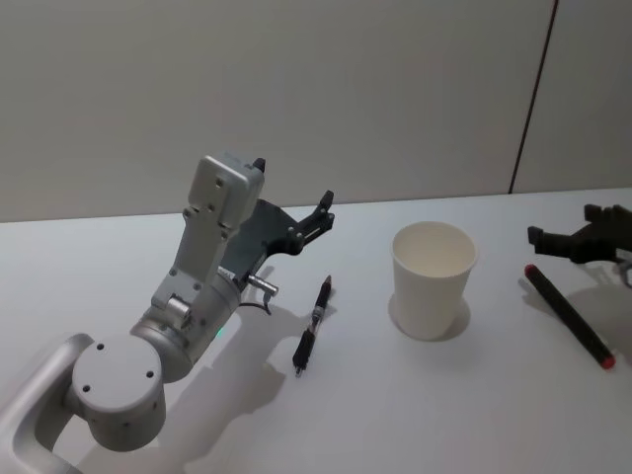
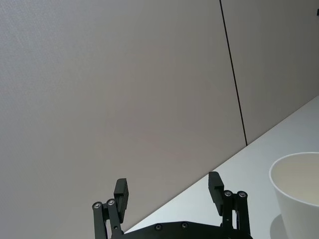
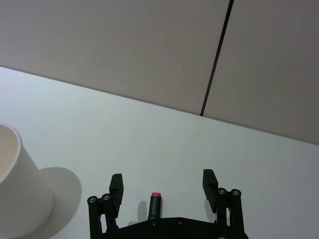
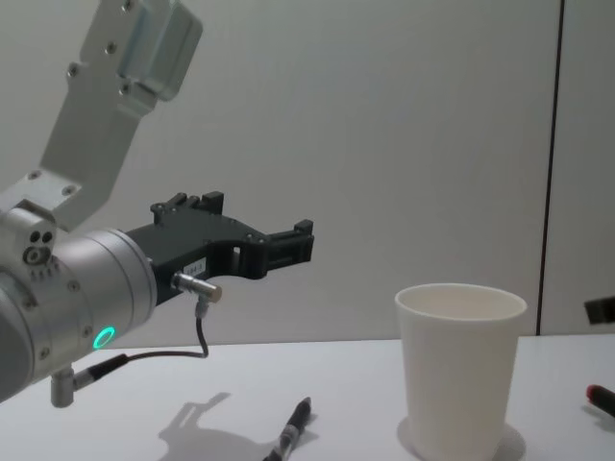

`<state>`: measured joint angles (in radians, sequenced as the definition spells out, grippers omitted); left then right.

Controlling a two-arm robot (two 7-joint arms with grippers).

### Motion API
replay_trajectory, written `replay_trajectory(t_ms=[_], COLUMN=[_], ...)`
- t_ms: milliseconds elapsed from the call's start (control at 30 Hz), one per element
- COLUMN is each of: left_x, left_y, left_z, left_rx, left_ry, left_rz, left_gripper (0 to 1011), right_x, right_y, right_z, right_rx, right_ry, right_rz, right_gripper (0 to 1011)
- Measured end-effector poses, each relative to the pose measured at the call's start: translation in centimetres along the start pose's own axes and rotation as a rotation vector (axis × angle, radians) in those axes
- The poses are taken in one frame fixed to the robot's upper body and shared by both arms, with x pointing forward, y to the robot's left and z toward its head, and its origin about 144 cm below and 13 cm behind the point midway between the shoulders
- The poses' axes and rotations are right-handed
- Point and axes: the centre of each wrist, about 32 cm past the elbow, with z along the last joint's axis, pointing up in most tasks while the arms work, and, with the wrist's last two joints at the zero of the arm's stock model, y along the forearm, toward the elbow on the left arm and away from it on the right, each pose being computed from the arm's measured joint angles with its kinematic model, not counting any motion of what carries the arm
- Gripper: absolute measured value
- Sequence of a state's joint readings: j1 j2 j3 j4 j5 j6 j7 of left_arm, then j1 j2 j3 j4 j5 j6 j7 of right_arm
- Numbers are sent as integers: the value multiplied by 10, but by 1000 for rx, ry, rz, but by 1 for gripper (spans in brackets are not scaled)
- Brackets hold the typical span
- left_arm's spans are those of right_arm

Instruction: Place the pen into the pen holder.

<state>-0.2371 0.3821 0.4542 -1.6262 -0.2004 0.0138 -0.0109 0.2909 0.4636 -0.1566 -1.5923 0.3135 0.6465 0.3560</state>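
A white paper cup, the pen holder (image 1: 433, 278) (image 4: 459, 370) (image 2: 299, 194) (image 3: 17, 194), stands upright on the white table. A black pen (image 1: 313, 326) (image 4: 293, 432) lies flat to its left. Above and behind that pen my left gripper (image 1: 321, 212) (image 4: 288, 245) (image 2: 167, 191) hovers open and empty, raised off the table. A second pen, black with red ends (image 1: 570, 316) (image 3: 155, 204) (image 4: 601, 396), lies to the cup's right. My right gripper (image 1: 563, 229) (image 3: 163, 186) is open, just above this pen's far end, holding nothing.
The white table (image 1: 444, 395) runs back to a grey wall (image 1: 296, 89) with a dark vertical seam. Free surface lies in front of the cup and between the two pens.
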Motion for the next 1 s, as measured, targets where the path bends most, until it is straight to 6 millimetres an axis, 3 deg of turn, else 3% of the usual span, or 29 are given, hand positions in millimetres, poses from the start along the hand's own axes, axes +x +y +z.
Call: replay_trajectory(t_ms=[467,1000], left_x=[0,0], left_y=[0,0], left_z=[0,0], left_rx=[0,0], left_ry=[0,0], left_rz=[0,0], left_gripper=[1001,1001], right_x=[-8,-14], right_y=[21,32], right_z=[-13,-25], right_rx=[-74,-113], right_ry=[13,23], right_rz=[18,26], right_gripper=[1001,1001])
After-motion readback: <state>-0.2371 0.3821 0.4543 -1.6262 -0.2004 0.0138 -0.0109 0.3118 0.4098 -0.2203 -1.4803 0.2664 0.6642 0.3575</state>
